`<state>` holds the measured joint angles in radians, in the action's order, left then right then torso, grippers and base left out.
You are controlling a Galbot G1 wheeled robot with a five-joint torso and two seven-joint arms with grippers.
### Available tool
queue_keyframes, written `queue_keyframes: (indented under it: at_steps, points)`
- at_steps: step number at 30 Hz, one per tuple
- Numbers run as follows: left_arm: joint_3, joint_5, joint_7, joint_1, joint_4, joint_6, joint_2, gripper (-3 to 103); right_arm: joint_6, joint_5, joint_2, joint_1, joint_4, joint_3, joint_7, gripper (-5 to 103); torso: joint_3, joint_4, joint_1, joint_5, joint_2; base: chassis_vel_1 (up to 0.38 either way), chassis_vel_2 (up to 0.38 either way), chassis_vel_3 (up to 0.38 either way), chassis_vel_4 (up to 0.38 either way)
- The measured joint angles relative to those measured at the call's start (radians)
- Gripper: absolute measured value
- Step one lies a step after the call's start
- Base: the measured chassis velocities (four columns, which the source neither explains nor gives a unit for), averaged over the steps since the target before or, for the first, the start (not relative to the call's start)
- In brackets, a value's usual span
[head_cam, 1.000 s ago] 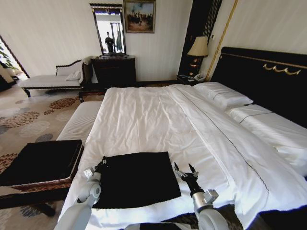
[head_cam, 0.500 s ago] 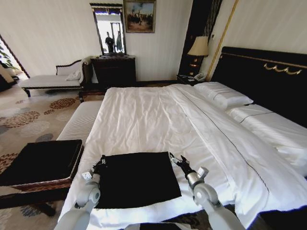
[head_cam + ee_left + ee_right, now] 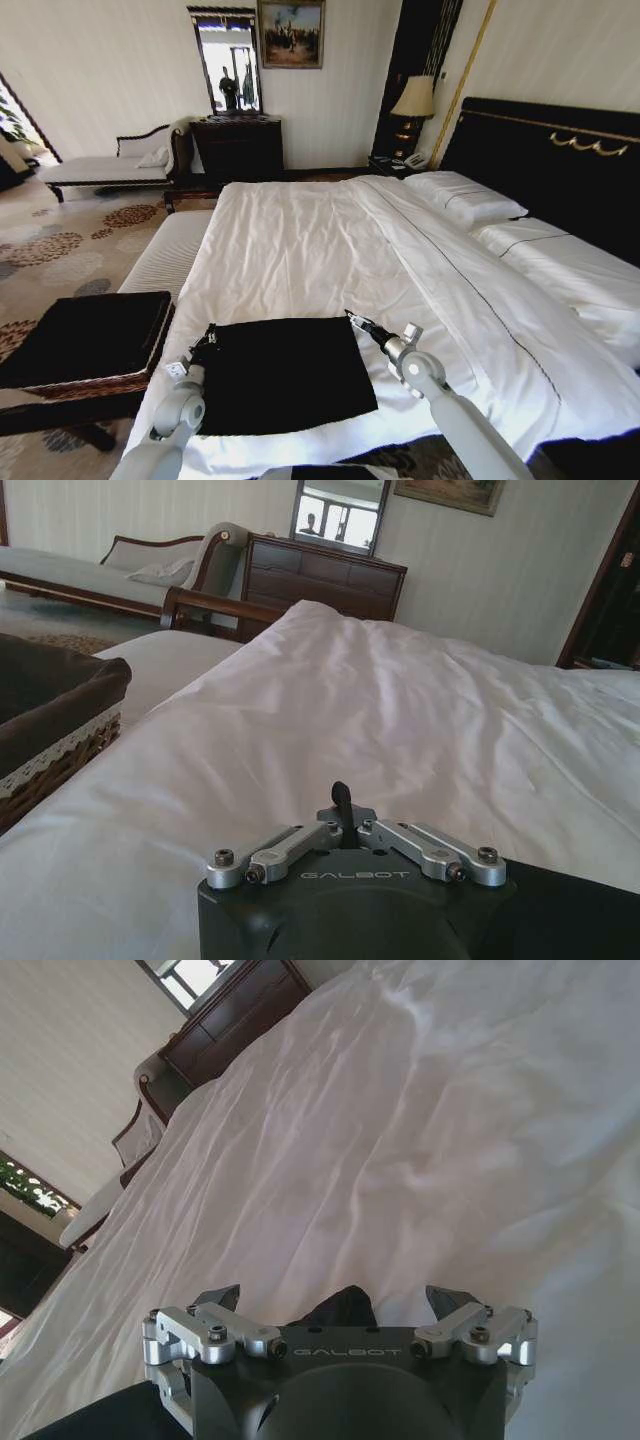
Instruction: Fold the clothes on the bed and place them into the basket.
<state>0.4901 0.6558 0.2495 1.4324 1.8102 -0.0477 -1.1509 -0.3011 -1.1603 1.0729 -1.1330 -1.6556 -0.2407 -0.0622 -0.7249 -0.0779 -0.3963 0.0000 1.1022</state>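
Bedroom scene from the head view. A black T-shirt [image 3: 285, 372], already a flat rectangle, lies low in the centre of the frame on the white duvet of the bed [image 3: 330, 250], near the foot edge. The basket [image 3: 85, 345], brown wicker with black fabric across its top, stands at the lower left, on the bench at the foot of the bed.

Both arms rise from the bottom edge. The left gripper [image 3: 207, 337] sits at the shirt's upper left corner; in the left wrist view its two jaws are drawn together to a narrow point, though whether cloth is pinched between them cannot be told. The right gripper [image 3: 355, 322] reaches the shirt's upper right corner; in the right wrist view its jaws stand wide apart, with a peak of black cloth rising between them.

The shirt looks light, soft and limp. It would likely sag if lifted, so the two far corners seem the best places to take hold.
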Motion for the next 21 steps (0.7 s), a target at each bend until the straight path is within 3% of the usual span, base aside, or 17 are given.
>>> queue_keyframes:
  at_steps: [9,11,13,17,19,21]
  points:
    - [-0.008,0.0,0.001,0.0,0.001,-0.002,0.0,1,-0.006,0.0,0.029,0.049,0.078,0.038,0.003,101,0.0,0.0001,0.0,-0.0001,0.0,0.0,0.0,0.0,0.0]
    - [-0.008,0.009,0.003,0.0,0.003,-0.007,-0.001,1,-0.006,-0.008,0.028,0.051,0.079,0.048,0.002,92,0.0,0.0,0.0,-0.0001,0.0,0.0,0.0,0.0,0.0]
    - [-0.008,0.01,0.003,0.0,0.003,-0.007,-0.001,1,-0.006,-0.009,0.028,0.051,0.079,0.049,0.002,92,0.0,0.0,0.0,-0.0001,0.0,0.0,0.0,0.0,0.0]
    - [-0.007,0.019,0.004,0.0,0.004,-0.01,-0.003,1,-0.006,-0.015,0.037,0.053,0.085,0.058,-0.002,71,0.0,0.0001,0.0,-0.0001,0.0,0.0,0.0,0.0,0.0]
    - [-0.006,0.019,0.004,0.0,0.004,-0.01,-0.003,1,-0.006,-0.015,0.037,0.054,0.087,0.059,-0.003,71,0.0,0.0,0.0,-0.0001,0.0,0.0,0.0,0.0,0.0]
    - [-0.005,0.019,0.004,-0.001,0.004,-0.01,-0.003,1,-0.006,-0.016,0.037,0.056,0.088,0.062,-0.003,54,0.0,0.0,0.0,0.0,0.0,0.0,0.0,0.0,0.0]
